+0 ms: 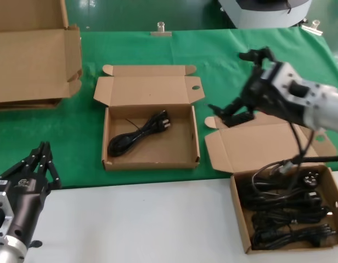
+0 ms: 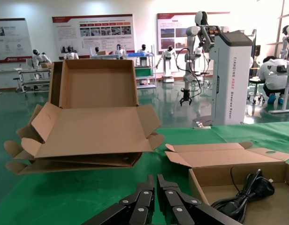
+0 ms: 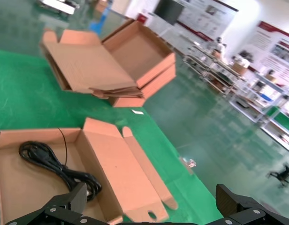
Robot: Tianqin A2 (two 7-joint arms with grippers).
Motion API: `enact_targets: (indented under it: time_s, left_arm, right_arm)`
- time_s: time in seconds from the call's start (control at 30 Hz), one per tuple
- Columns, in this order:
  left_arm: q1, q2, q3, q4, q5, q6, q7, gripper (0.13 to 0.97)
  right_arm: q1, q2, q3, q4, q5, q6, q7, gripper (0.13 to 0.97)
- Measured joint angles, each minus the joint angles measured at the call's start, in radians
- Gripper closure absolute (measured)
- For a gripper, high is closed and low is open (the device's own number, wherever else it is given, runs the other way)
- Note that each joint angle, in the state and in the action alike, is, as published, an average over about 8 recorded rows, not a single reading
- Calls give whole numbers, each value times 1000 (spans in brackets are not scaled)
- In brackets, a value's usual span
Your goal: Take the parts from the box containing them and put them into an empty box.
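Right gripper [image 1: 235, 112], jaws spread and empty, is hovering above the green cloth near tangled parts [image 1: 287, 216] (risk: snagging neighbouring cords); left gripper [image 1: 40, 164] is pressed together, idling

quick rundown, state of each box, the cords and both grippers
middle box: lid open, one cord inside
cord: coiled, lying on that box's floor
right box: lid open, filled with cords
cords: bundled, piled together
cartons: stacked, flaps open
left gripper: shut, empty, near the table's front edge
right gripper: open, empty, above the green cloth between the two boxes
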Motion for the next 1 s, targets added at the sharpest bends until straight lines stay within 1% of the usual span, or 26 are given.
enact_targets:
  time_s: [0.1, 0.17, 0.4, 0.53, 0.8, 0.83, 1.0]
  left_arm:
    - [0, 0, 0, 0, 0, 0, 0, 925]
    - [0, 0, 0, 0, 0, 0, 0, 922]
    - [0, 0, 0, 0, 0, 0, 0, 897]
    - [0, 0, 0, 0, 0, 0, 0, 897]
    - [0, 0, 0, 0, 0, 0, 0, 803]
    - [0, 0, 0, 0, 0, 0, 0, 803]
    - [0, 0, 0, 0, 0, 0, 0, 704]
  right_arm:
    - [-54, 43, 38, 82, -39, 13, 60, 129]
    - [-74, 57, 53, 111, -52, 18, 80, 129]
    - [-110, 54, 78, 134, -50, 32, 82, 129]
    - [-146, 40, 102, 145, -37, 50, 72, 129]
    - [-241, 4, 166, 176, -6, 94, 49, 129]
    - [-253, -1, 174, 180, -2, 100, 45, 129]
    - [-314, -24, 216, 201, 18, 130, 30, 129]
